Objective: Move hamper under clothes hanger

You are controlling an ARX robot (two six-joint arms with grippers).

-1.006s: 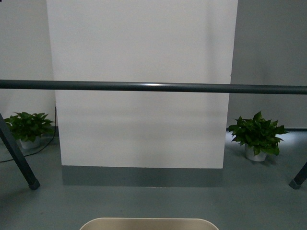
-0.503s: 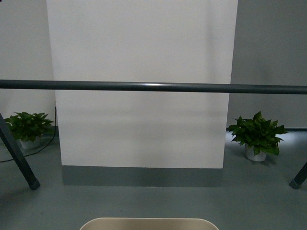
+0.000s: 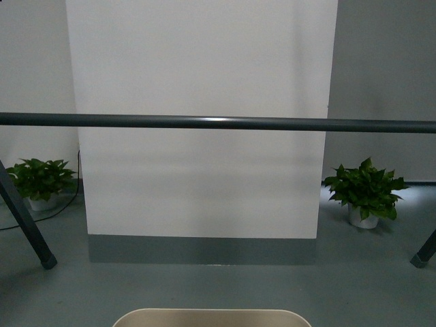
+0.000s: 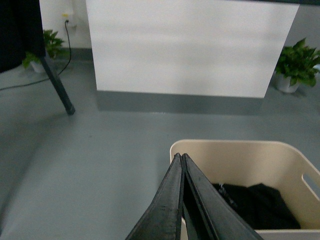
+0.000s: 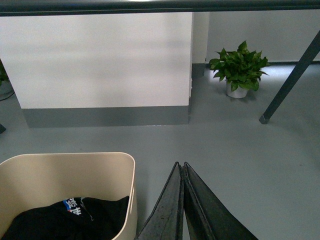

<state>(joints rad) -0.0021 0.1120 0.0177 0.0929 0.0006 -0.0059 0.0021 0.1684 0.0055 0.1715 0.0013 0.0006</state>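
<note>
The hamper (image 4: pixel 235 170) sits on the floor near the clothes hanger (image 3: pixel 218 123). Both grippers, left (image 4: pixel 181 159) and right (image 5: pixel 181 167), are pinched together, holding nothing. It looks light and stiff; grab its rim.

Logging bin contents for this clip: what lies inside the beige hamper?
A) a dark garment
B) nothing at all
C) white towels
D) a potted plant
A: both wrist views show black clothing lying on the bottom of the hamper, with a small blue-and-white print visible on it in the right wrist view.
</note>
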